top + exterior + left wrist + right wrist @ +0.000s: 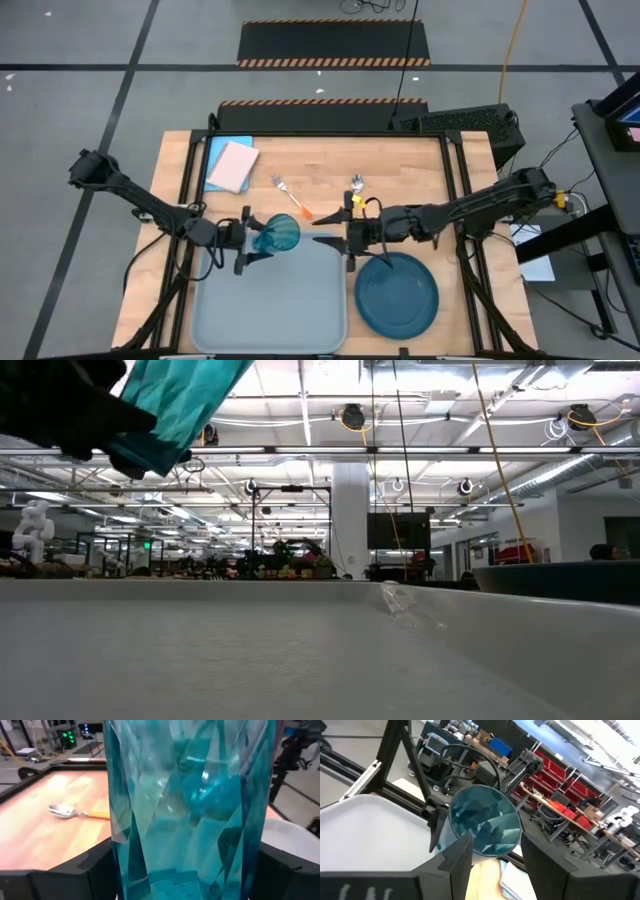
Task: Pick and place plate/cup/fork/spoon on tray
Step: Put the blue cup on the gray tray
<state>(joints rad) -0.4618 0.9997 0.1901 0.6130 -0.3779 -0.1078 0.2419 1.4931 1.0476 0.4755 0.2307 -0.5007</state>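
My left gripper (250,240) holds the translucent teal cup (277,233) tilted, mouth up and to the right, in the air above the far edge of the pale grey tray (262,310). In the low view the cup (180,395) hangs high over the tray (300,660). My right gripper (326,229) is open, higher than the cup and just to its right, facing its round end (485,820). The dark teal plate (397,295) rests on the table right of the tray. The fork (290,195) and the spoon (357,184) lie on the wood beyond the tray. My left gripper pinches the cup's faceted wall (131,870) between its two fingers (90,870), on the narrower end. The fingers come level from the table's left and grip the cup from either side. The cup is tilted, its wide end up and toward the table's right, lifted clear of the tray.
A flat blue-and-pink rectangle (230,165) lies at the table's far left corner. Black frame posts stand along the table's left and right sides. The tray's floor (300,290) is bare.
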